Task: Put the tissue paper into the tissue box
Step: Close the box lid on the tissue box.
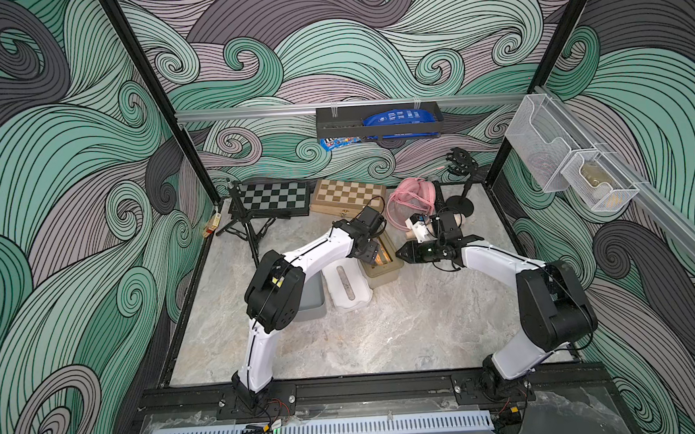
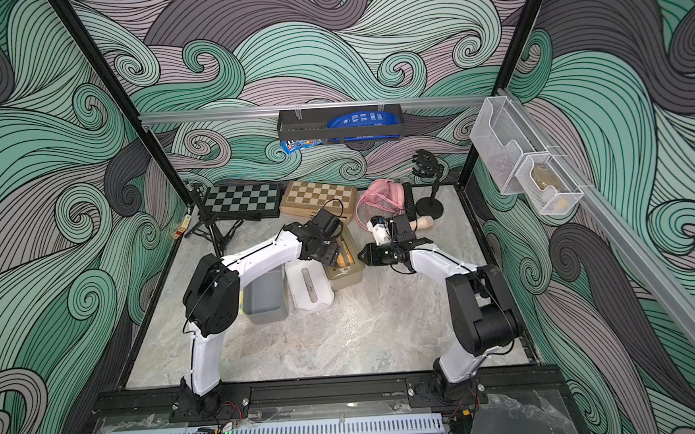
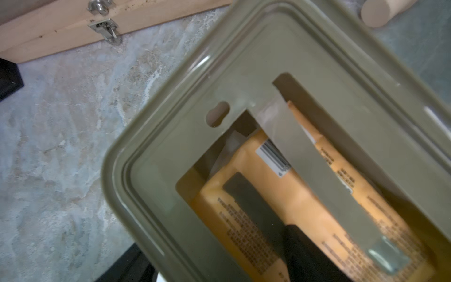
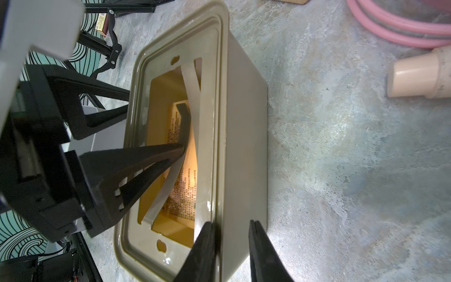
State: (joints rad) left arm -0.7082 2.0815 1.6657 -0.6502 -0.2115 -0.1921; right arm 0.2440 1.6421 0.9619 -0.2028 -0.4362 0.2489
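Mid-frame, an olive plastic tissue box holds an orange tissue pack beneath a beige strap. The left gripper is spread wide, one finger inside. The right gripper narrowly pinches the box wall. A white slotted lid lies alongside.

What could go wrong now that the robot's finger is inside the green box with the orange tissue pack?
1. One finger of the left gripper reaches into the tissue box, right by the loose olive strip. Pulling out, it might snag the strip and drag the tissue pack back up.
2. The right gripper pinches only one wall, so the box could tip.
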